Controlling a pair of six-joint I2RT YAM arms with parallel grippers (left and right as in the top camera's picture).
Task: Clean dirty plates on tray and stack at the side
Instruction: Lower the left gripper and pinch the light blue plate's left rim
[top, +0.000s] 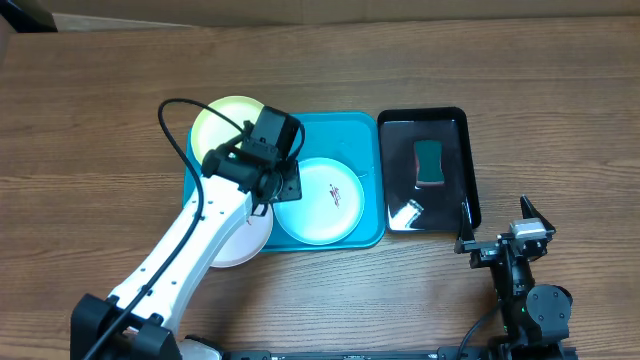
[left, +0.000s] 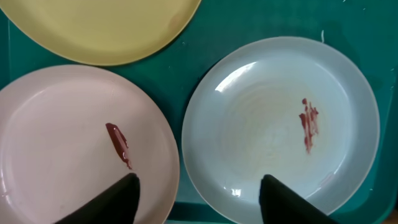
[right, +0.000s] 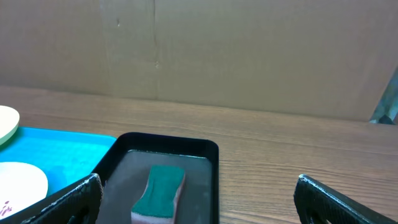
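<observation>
Counting 3 round, flat, glossy plastic plates on the turquoise tray (top: 362, 128), rectangular, rounded corners, raised rim; yellow-green plate (top: 225, 122) at the far-left corner, cut off in the wrist view; white plate (left: 74, 149) largely hidden under the arm (top: 190, 250) overhead; pale mint plate (left: 280, 124) mid-tray; 1 reddish-brown smear (left: 118, 144) on white, 1 more on mint. Hovering over both with left end effector (left: 198, 194) spread; right end effector (right: 198, 202) gaping wide above the wood-grain table (top: 100, 100); alongside, 1 glossy black tray (top: 465, 150) holding 1 green sponge (top: 429, 163), with a bright reflection on its floor.
</observation>
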